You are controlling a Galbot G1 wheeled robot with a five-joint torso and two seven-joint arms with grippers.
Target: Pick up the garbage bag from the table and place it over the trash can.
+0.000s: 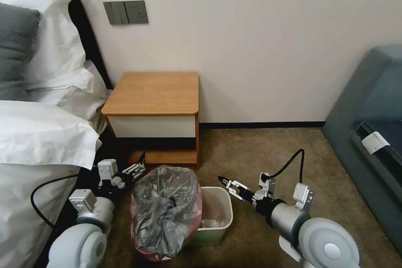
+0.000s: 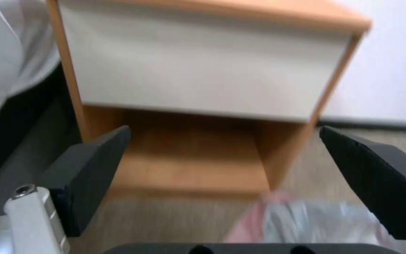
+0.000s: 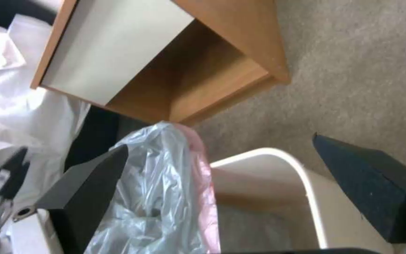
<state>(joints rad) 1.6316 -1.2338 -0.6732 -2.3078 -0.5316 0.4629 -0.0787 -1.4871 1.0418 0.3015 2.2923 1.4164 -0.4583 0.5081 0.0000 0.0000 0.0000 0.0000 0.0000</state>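
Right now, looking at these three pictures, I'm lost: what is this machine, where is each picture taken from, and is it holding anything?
It is a wheeled robot with two arms. The wide picture comes from its head; the other two come from cameras on its wrists, which is why dark fingers frame them. The left gripper and the right gripper are both open and hold nothing. Between them, on the carpet, stands the trash can. The garbage bag sits bunched over its left side, leaving the right side uncovered. Behind stands the table, beside a bed.
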